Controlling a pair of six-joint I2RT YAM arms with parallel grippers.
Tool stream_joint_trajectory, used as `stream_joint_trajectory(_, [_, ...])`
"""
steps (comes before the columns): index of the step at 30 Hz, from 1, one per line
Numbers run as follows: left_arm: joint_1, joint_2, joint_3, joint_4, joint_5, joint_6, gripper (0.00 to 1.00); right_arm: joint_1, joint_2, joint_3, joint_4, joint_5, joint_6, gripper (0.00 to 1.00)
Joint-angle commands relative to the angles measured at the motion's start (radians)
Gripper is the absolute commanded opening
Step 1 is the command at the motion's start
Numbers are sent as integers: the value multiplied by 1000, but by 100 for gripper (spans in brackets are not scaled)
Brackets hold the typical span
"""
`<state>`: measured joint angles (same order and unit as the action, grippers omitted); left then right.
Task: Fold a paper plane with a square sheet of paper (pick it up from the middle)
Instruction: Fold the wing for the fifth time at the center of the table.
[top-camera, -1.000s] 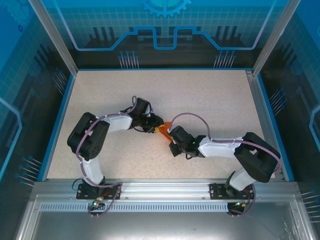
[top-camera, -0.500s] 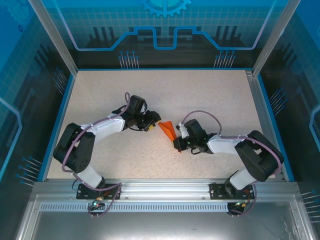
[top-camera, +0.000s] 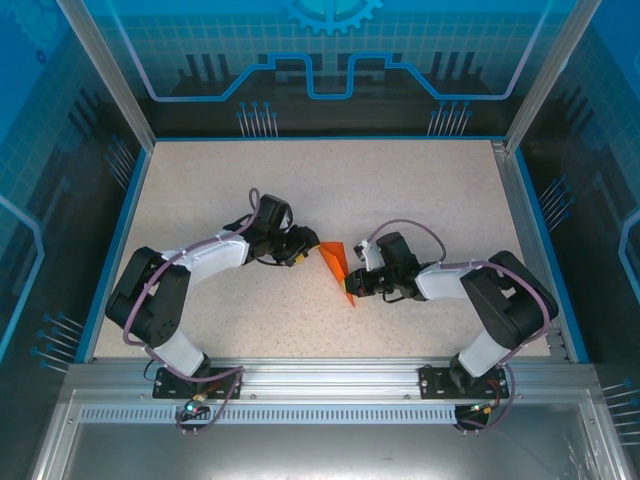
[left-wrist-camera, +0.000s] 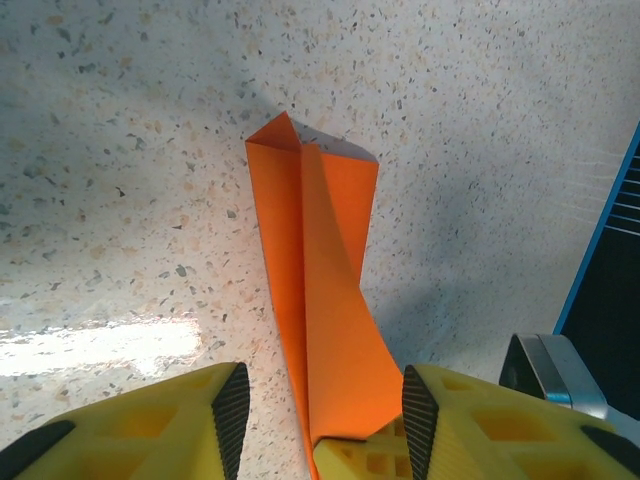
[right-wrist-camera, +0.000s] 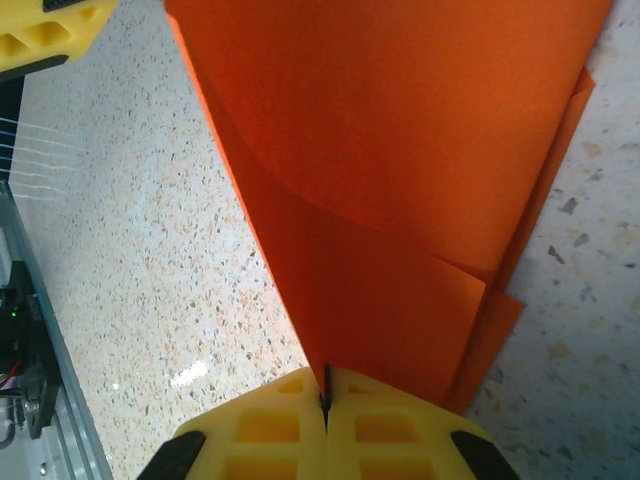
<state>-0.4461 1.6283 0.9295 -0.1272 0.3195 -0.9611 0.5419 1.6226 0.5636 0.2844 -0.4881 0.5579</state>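
Speckled beige bench (top-camera: 420, 190), bordered left, far and right by a thin blue rim (top-camera: 112, 255). Slanted aluminium posts (top-camera: 105, 75) rise from its far corners, with translucent blue panels (top-camera: 330, 60) printed with grid and gear motifs between them. A slotted metal rail (top-camera: 320, 410) runs along the near edge.

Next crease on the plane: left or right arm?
Probably left. The left gripper is open and free, with the plane beyond its fingers. The right gripper is shut on the plane's narrow end, so it should stay as the anchor.
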Motion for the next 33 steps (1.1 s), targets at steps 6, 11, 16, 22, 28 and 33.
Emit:
stream_joint_trajectory(6, [-6, -1, -27, 39, 26, 9, 47, -27, 27, 13, 71, -70, 61, 4])
stream_joint_trajectory(11, [-12, -18, -32, 39, 18, 13, 47, -31, 38, 12, 75, -73, 74, 4])
stream_joint_trajectory(16, [-16, -18, -43, 62, 18, 5, 47, -38, 40, 16, 57, -73, 81, 4])
stream_joint_trajectory(22, [-20, -39, -74, 107, 20, 1, 47, -58, 39, 11, 75, -93, 104, 4])
stream_joint_trajectory(28, [-19, -33, -77, 112, 27, 5, 47, -63, 54, 11, 104, -111, 125, 4])
stream_joint_trajectory(33, [-19, -30, -76, 113, 29, 8, 47, -68, 78, 21, 101, -129, 129, 4])
